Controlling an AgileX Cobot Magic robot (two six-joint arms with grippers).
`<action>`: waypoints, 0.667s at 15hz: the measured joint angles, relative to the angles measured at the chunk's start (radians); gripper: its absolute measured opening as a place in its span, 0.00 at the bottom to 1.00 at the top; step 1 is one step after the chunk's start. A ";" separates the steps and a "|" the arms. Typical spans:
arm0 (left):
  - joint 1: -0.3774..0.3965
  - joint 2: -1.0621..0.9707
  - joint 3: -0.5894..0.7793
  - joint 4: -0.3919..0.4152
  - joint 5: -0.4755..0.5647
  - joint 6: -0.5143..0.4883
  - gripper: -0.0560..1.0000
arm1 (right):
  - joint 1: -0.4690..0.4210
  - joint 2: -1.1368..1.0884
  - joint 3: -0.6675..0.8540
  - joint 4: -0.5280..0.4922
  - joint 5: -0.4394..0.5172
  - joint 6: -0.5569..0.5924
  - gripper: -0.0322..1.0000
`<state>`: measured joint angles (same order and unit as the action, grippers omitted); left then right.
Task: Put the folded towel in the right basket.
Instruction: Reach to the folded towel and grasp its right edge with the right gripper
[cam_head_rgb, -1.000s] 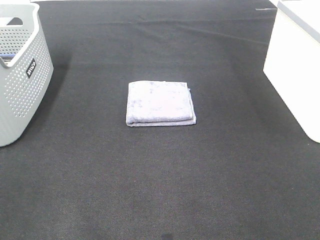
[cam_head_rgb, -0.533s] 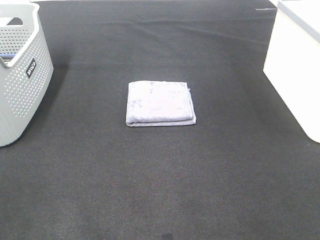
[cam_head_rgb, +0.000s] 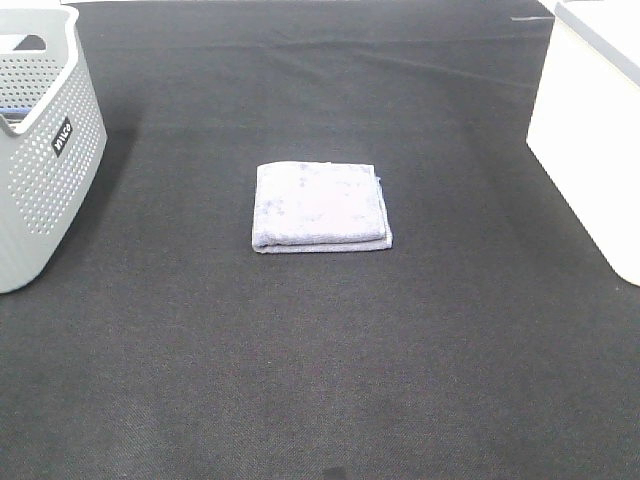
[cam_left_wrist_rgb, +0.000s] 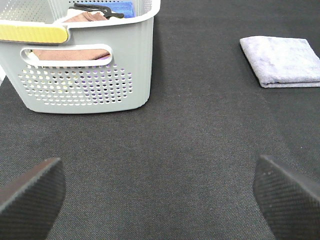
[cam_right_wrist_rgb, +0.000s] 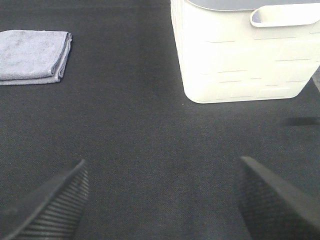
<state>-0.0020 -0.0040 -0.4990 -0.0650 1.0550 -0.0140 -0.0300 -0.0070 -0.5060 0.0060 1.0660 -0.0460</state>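
A folded grey-lilac towel (cam_head_rgb: 320, 206) lies flat on the black cloth in the middle of the table. It also shows in the left wrist view (cam_left_wrist_rgb: 282, 60) and in the right wrist view (cam_right_wrist_rgb: 32, 54). The white right basket (cam_head_rgb: 595, 120) stands at the right edge; it also shows in the right wrist view (cam_right_wrist_rgb: 240, 47). My left gripper (cam_left_wrist_rgb: 159, 197) is open and empty, well short of the towel. My right gripper (cam_right_wrist_rgb: 165, 200) is open and empty, between towel and white basket. Neither arm shows in the exterior view.
A grey perforated basket (cam_head_rgb: 40, 140) stands at the left edge. The left wrist view shows it (cam_left_wrist_rgb: 80, 60) holding cloths and a yellow-edged item. The black cloth (cam_head_rgb: 320, 360) covers the whole table.
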 joint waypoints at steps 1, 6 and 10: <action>0.000 0.000 0.000 0.000 0.000 0.000 0.97 | 0.000 0.000 0.000 0.000 0.000 0.000 0.77; 0.000 0.000 0.000 0.000 0.000 0.000 0.97 | 0.000 0.000 0.000 0.000 0.000 0.000 0.77; 0.000 0.000 0.000 0.000 0.000 0.000 0.97 | 0.000 0.000 0.000 0.000 0.000 0.000 0.77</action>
<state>-0.0020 -0.0040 -0.4990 -0.0650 1.0550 -0.0140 -0.0300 -0.0070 -0.5060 0.0060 1.0660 -0.0460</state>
